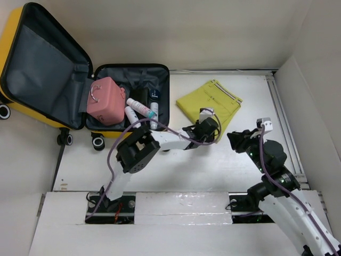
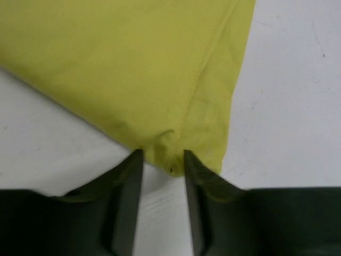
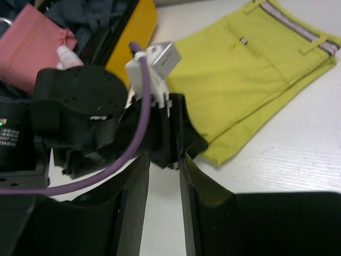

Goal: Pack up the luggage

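The luggage [image 1: 49,63] lies open at the back left, a yellow shell with grey lining. It holds a pink case [image 1: 105,100] and small bottles [image 1: 139,106]. Folded yellow-green trousers [image 1: 210,101] lie on the table to its right. My left gripper [image 1: 215,128] is at their near corner. In the left wrist view that gripper [image 2: 163,160] stands open, the trousers' [image 2: 133,64] corner lying between its tips with a gap on each side. My right gripper [image 3: 164,160] is open and empty above bare table, facing the left wrist [image 3: 80,101].
The luggage's yellow edge [image 3: 139,26] and the pink case [image 3: 29,45] show behind the left arm. A white wall [image 1: 314,106] borders the table on the right. The left arm's purple cable [image 1: 114,154] loops over the table's middle.
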Robot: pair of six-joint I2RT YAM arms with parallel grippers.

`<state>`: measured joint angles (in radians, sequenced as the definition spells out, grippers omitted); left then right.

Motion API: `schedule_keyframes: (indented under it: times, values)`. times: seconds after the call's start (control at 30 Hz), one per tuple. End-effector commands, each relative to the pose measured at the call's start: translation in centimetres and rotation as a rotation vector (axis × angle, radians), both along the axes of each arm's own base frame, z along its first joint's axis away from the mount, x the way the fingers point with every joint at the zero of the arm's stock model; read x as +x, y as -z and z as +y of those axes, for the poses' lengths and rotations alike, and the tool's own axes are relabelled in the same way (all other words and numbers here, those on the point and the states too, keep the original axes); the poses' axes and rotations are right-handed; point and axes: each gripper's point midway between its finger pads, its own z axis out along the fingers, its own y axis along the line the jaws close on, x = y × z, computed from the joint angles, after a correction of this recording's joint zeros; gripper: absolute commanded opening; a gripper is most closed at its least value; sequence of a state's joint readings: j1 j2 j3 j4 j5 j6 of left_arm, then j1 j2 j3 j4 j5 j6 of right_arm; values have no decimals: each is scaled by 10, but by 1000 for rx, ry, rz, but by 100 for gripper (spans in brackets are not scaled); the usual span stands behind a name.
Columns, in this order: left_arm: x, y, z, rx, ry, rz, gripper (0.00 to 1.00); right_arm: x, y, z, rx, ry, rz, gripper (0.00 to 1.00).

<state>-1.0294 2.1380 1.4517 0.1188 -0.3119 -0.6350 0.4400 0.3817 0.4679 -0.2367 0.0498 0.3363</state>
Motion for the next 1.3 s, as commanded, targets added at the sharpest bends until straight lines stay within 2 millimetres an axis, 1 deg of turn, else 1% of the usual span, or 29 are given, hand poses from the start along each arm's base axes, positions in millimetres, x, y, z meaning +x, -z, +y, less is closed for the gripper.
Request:
schedule_keyframes:
  times: [0.0,0.03,0.07,0.1,0.13,0.17,0.2,0.27,0.3,0.33,0.37,0.43,0.47,0.53,0.57,0.6,0.63,0.67,0.7,0.73,0.8,0.93,1.0,1.03,1.1,1.17,1.2,1.23,1.27]
  values:
    - [1,-63,10,-103,-2,-55,35,-1,-44,-9,30,42,-97,35]
    - [2,-71,14,-118,-24,-70,44,-1,-49,-9,36,42,-108,35]
    - [4,-72,23,-104,-51,-85,51,-1,-49,-9,27,42,-111,35]
    - [5,-83,27,-130,-83,-95,57,0,-53,-9,28,42,-113,35]
    - [7,-80,31,-128,-114,-96,57,2,-51,-10,23,51,-105,35]
    - [12,-85,38,-130,-166,-112,57,1,-51,-8,23,42,-105,35]
    - [18,-73,49,-117,-210,-89,57,2,-51,-7,23,42,-105,35]
    - [24,-58,60,-136,-323,-14,48,5,-53,-4,19,32,-114,35]
    - [28,-62,57,-158,-363,0,45,6,-49,-1,13,19,-101,35]
    - [36,-47,62,-134,-405,21,44,7,-47,-1,9,19,-92,35]
    - [34,-38,66,-103,-441,54,44,8,-40,2,2,10,-76,35]
    - [42,-36,54,-99,-455,68,44,9,-36,5,-1,-3,-67,35]
    - [47,-35,56,-91,-465,71,44,10,-33,7,-4,-14,-57,35]
    - [45,-29,51,-120,-464,94,46,9,-33,9,-3,-24,-56,35]
    - [48,-26,52,-140,-470,103,47,9,-33,9,-3,-24,-56,35]
    - [56,-31,52,-187,-481,101,47,8,-33,10,-10,-36,-59,35]
    - [56,-27,53,-204,-486,122,48,8,-33,10,-10,-36,-60,35]
    - [64,-24,61,-236,-527,143,48,8,-28,10,-14,-36,-51,35]
    - [66,-13,67,-234,-548,168,48,8,-28,12,-13,-45,-51,35]
    - [69,-13,69,-246,-560,179,48,8,-28,12,-13,-45,-51,35]
    - [73,0,74,-242,-588,195,48,8,-24,12,-17,-46,-43,35]
    - [77,12,69,-224,-609,217,50,7,-24,13,-16,-55,-42,35]
    - [81,12,63,-233,-615,220,47,6,-26,13,-12,-55,-50,35]
    - [79,24,63,-216,-612,237,47,6,-26,13,-12,-55,-50,35]
    - [77,30,57,-229,-600,264,44,3,-30,11,-6,-54,-63,35]
    - [83,36,56,-228,-605,273,39,1,-32,10,-2,-54,-73,35]
    - [87,30,53,-241,-607,258,26,1,-32,10,-2,-54,-73,35]
    - [89,28,45,-230,-541,245,5,1,-32,10,-2,-54,-73,35]
    - [90,24,37,-249,-496,240,0,1,-32,10,-2,-54,-73,35]
